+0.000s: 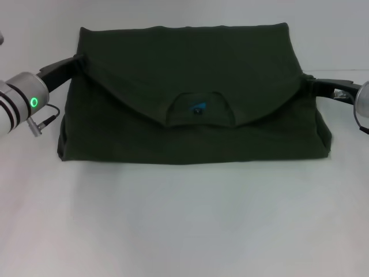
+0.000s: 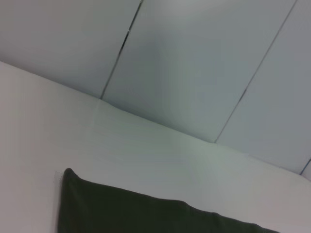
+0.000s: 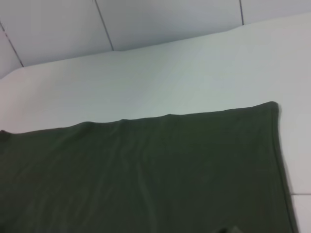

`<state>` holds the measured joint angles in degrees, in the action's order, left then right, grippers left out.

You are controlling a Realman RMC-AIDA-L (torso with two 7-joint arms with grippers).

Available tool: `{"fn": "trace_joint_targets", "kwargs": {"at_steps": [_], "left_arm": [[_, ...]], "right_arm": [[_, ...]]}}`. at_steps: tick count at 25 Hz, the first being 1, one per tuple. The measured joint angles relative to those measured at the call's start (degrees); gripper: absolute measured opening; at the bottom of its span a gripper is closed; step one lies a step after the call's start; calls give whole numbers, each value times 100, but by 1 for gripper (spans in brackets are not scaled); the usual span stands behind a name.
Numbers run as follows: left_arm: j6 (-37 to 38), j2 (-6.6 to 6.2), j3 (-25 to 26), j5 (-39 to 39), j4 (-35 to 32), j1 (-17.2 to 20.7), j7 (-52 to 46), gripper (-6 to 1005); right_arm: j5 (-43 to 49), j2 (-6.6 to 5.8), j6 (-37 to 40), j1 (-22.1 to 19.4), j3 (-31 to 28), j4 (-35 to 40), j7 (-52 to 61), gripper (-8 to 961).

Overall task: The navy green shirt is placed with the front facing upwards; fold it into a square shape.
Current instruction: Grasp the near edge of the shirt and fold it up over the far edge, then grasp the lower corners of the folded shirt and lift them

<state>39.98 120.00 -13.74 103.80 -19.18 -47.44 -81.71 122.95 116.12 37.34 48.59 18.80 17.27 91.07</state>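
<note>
head view: the navy green shirt (image 1: pixel 190 98) is laid across the upper half of the frame on the white table (image 1: pixel 184 225), spanning most of the width. it is seen folded over on itself: the upper part has been brought down as a curved flap, and the neck opening (image 1: pixel 200 109) sits at the flap's low point in the centre, with a small blue-and-black label (image 1: pixel 198 107) showing inside it. only plain green fabric is seen; no lettering is visible. a lower layer extends past the flap to a straight hem along the middle of the frame.

the left gripper (image 1: pixel 75 64) is seen at the left edge of the shirt, at the end of the flap, its dark fingers touching the cloth. the silver wrist with a green ring light (image 1: pixel 34 102) is at far left. the right gripper (image 1: pixel 314 85) is seen at the right edge of the shirt, at the flap's other end, in contact with the fabric. both pincers are pinching the cloth, the fingertips merged with the dark fabric.

left wrist view: 1 corner of the shirt (image 2: pixel 136 213) is seen at the bottom of the frame, flat on the table, with a panelled wall (image 2: pixel 194 63) above.

right wrist view: a broad flat area of the shirt (image 3: pixel 146 174) fills the lower half, its straight edge and 1 corner at right, table and wall beyond. no fingers are shown.
</note>
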Motion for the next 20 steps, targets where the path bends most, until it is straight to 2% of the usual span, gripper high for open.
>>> {"fn": "trace_joint_targets", "kwargs": {"at_steps": [4,11,15,18,20], "left_arm": [[18,20,-24,3,1,3,2,51],[100,3,-58,0,-67,80,-136,155],[427,-32,-66,3,-292,203,-430,214],[733,-19,-123,14,-590,378,-689,419],[1047,-11,-230,8,-798,561,-853,513]], "right_arm": [[-1,49,-58,-16,82,3,-31,211],[-1,63,-43,-54,109,91,-16,225],[-5,60,72,-99,78,294,31,385],[-51,37,352,-146,72,445,74,507],[-128,0,653,-203,89,524,161,591]]}}
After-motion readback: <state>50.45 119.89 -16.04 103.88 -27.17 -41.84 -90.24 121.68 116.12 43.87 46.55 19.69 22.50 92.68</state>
